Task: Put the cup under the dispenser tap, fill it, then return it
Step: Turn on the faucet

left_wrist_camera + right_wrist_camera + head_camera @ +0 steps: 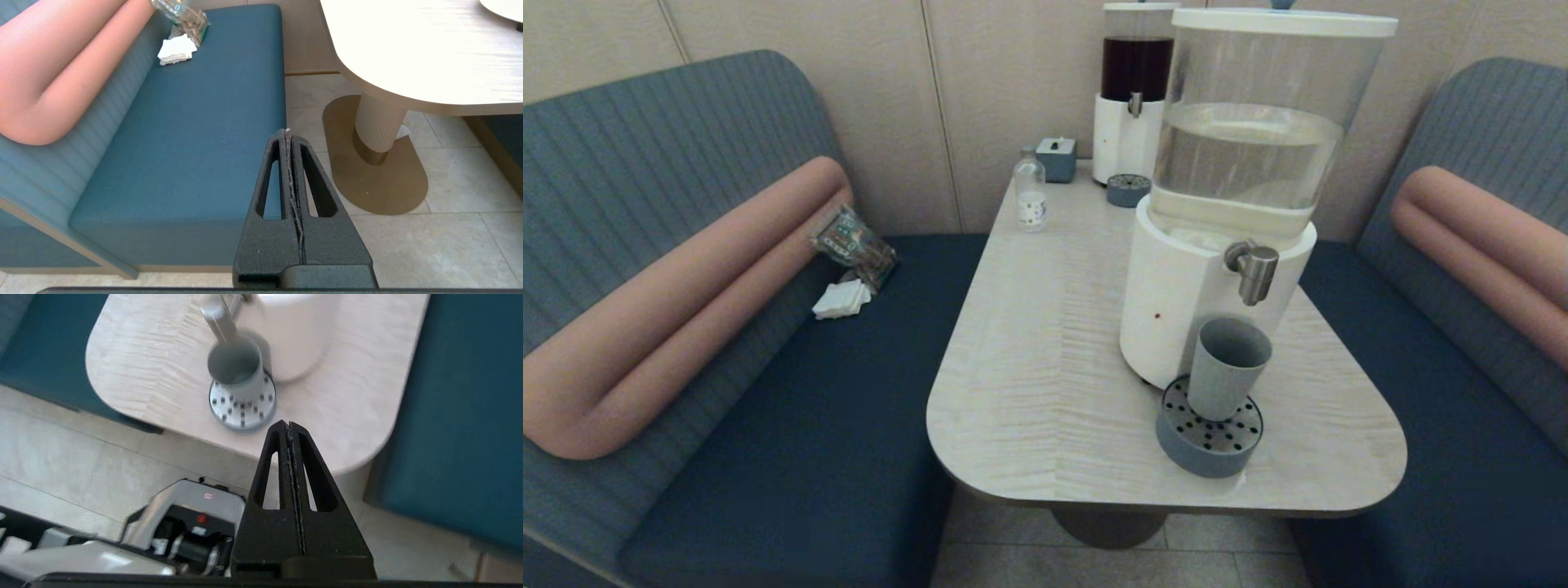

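Note:
The grey-blue cup (1227,367) stands upright on the round perforated drip tray (1207,445), directly below the brushed-steel dispenser tap (1254,269) of the large white-based dispenser (1213,220). In the right wrist view the cup (239,369) shows an empty-looking inside under the tap (218,322). My right gripper (289,424) is shut with nothing in it, hanging off the table's front edge, well short of the cup. My left gripper (286,132) is shut and empty, low beside the left bench, over the floor. Neither arm shows in the head view.
A small clear bottle (1030,192), a grey box (1057,158) and a second dispenser with dark red liquid (1134,90) with its own drip tray (1128,189) stand at the table's back. A packet (854,245) and napkins (841,299) lie on the left bench.

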{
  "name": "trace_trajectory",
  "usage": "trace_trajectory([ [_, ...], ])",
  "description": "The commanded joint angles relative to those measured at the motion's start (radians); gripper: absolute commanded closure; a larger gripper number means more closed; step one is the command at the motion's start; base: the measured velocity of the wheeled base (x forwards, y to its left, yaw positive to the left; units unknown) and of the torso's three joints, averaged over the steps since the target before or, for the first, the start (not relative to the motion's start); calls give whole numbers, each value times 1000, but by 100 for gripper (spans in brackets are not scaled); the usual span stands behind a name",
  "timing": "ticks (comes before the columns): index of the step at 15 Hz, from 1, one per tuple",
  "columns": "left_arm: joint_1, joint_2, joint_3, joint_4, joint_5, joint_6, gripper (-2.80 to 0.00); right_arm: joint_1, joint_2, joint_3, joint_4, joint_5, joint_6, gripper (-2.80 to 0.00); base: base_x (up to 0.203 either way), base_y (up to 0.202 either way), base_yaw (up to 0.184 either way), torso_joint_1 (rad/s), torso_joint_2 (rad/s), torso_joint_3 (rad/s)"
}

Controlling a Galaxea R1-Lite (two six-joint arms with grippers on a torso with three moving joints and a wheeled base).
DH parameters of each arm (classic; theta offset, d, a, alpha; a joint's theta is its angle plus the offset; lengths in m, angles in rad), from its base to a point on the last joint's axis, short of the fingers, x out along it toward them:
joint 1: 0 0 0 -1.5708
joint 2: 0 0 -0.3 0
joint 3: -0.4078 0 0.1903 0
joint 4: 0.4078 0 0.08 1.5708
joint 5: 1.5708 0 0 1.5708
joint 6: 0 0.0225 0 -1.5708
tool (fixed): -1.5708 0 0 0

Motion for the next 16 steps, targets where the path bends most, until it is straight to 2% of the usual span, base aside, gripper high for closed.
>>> trace_trajectory([
  [1,0,-2,0,0,0,1,0,32,125,-21,-39,-13,-13,0,0,0,0,0,0,0],
  [3,0,-2,0,0,0,1,0,51,182,-21,-107,-25,-16,0,0,0,0,0,0,0],
  [7,0,-2,0,0,0,1,0,58,246,-10,-202,-58,-76,0,0,0,0,0,0,0],
  [10,0,-2,0,0,0,1,0,73,271,-7,-211,-74,-97,0,0,0,0,0,0,0],
  [12,0,-2,0,0,0,1,0,91,290,-7,-214,-127,-98,0,0,0,0,0,0,0],
  [16,0,-2,0,0,0,1,0,110,313,-7,-248,-127,-94,0,0,0,0,0,0,0],
])
